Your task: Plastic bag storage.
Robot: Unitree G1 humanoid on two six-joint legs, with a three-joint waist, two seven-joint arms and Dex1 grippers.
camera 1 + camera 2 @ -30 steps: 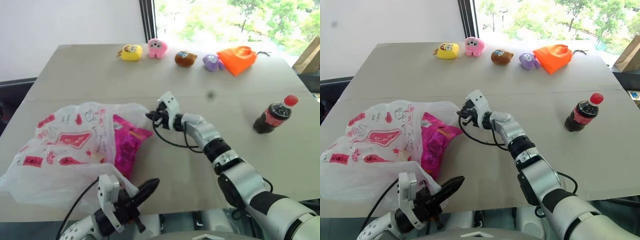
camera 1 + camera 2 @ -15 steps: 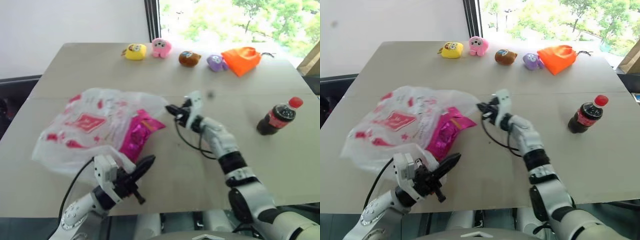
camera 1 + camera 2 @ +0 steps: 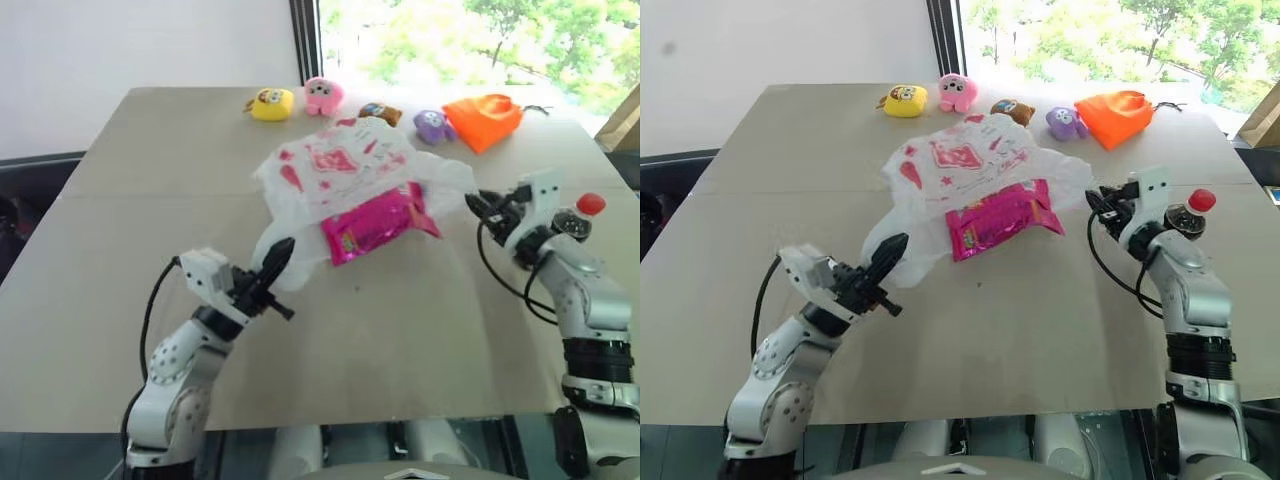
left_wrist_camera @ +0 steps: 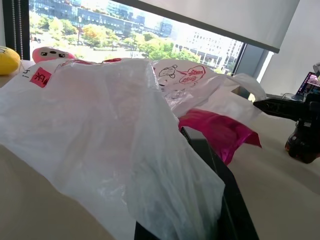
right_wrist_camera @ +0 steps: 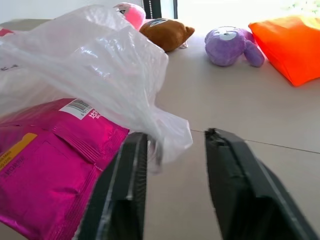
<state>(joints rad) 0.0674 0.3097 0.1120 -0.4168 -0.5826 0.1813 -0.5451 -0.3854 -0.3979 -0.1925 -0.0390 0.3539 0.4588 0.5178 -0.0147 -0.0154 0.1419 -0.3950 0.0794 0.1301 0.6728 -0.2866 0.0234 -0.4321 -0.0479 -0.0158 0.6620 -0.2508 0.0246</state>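
My left gripper has its fingers pressed together on a corner of the plastic bag, the thin film draped over them (it covers most of my near finger in the left wrist view). The bag lies in the middle of the table, stretched from my left gripper toward the far side, with the magenta snack packet sticking out of its open side. My right gripper is at the bag's other end with its fingers spread; a loose tip of the bag hangs just at one finger, not pinched. Beyond sit the plush toys and the orange pouch; the cola bottle stands behind my right wrist.
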